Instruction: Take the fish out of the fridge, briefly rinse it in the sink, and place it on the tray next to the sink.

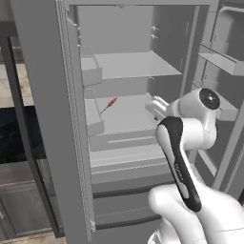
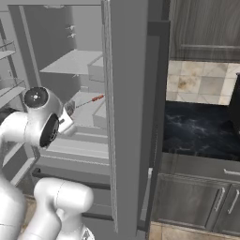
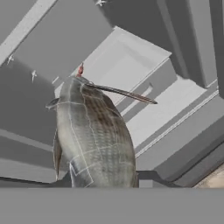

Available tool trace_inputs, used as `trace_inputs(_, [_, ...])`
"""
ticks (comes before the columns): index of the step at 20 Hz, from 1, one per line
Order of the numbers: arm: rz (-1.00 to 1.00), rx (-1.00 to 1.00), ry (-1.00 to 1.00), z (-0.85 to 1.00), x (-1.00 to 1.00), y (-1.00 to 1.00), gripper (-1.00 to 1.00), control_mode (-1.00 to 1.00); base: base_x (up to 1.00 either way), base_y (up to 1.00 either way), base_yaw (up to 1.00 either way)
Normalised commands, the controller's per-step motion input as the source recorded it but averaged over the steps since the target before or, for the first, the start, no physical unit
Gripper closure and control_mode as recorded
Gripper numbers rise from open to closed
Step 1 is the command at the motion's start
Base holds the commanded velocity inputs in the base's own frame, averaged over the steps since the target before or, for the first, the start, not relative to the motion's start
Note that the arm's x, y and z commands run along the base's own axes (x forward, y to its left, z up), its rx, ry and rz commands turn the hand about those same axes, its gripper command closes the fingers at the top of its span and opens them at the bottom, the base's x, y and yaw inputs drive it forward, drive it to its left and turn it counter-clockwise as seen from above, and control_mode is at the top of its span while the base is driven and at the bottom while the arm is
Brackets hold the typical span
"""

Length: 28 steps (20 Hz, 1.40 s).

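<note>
Clamped on the fish (image 3: pixel 94 140), the gripper (image 3: pixel 103 186) hangs just outside the fridge (image 1: pixel 43 119); next, carry to the sink.

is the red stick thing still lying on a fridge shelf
Yes, the thin red-orange stick lies on a pale middle shelf inside the open fridge.

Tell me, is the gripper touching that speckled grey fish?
Touching. In the hand view, the speckled grey fish rises straight from the gripper, clear of the shelves behind.
</note>
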Motion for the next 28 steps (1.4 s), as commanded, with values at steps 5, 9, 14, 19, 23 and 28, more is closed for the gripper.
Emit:
trace_inputs(5, [-0.15, -0.31, -0.03, 1.00, -0.98, 0.00, 1.00, -1.00, 0.00, 0.00, 0.00])
trace_inputs(9, [-0.01, -0.17, 0.00, 1.00, -1.00, 0.03, 1.00, -1.00, 0.00, 0.00, 0.00])
trace_inputs(14, [0.02, -0.08, -0.02, 1.00, -0.86, 0.03, 1.00, -1.00, 0.00, 0.00, 0.00])
trace_inputs(19, [0.11, -0.02, -0.02, 0.59, -0.19, 0.02, 1.00, -1.00, 0.00, 0.00, 0.00])
trace_inputs(23, [0.00, 0.00, 0.00, 0.00, 0.00, 0.00, 1.00, -1.00, 0.00, 0.00, 0.00])
trace_inputs(28, [0.01, 0.00, 0.02, -0.07, -0.11, 0.01, 1.00, -1.00, 0.00, 0.00, 0.00])
